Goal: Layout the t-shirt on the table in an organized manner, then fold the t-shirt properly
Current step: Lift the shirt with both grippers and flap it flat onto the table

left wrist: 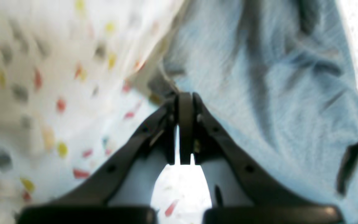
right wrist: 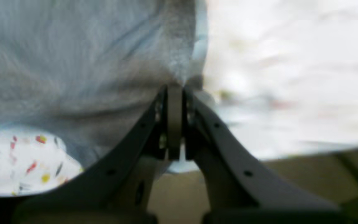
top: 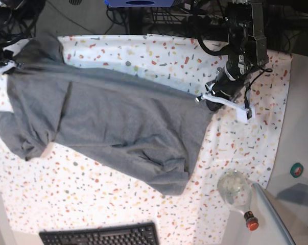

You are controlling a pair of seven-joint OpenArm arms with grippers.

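Desk (top: pixel 143 56) surface is covered by a white cloth flecked with red, orange, yellow and grey, and it fills most of the base view. The t-shirt (top: pixel 113 122) is spread on it, occupying the left and centre of that view. Its long axis is laid roughly from the upper left of the base view to the right, with the upper edge pulled into a nearly straight line between the two arms. One end is bunched at the left, where a sleeve-like flap is folded under; the lower right corner is rumpled and sags toward the near edge of the desk. Which end is the collar cannot be told.

The left gripper (top: pixel 211 98) is seen at the right of the base view, at the right end of the taut edge. In the left wrist view its fingers (left wrist: pixel 166 115) are pressed together, and the grey fabric is pinched at their tips. The right gripper (right wrist: pixel 175 88) is seen in the right wrist view with its fingers (right wrist: pixel 157 109) likewise pressed together on an edge of the fabric; in the base view it is partly visible at the upper left corner of the garment.

A black keyboard (top: pixel 100 235) is placed at the near edge. A clear bottle with a red cap (top: pixel 238 194) is laid beside the right edge of the cloth.
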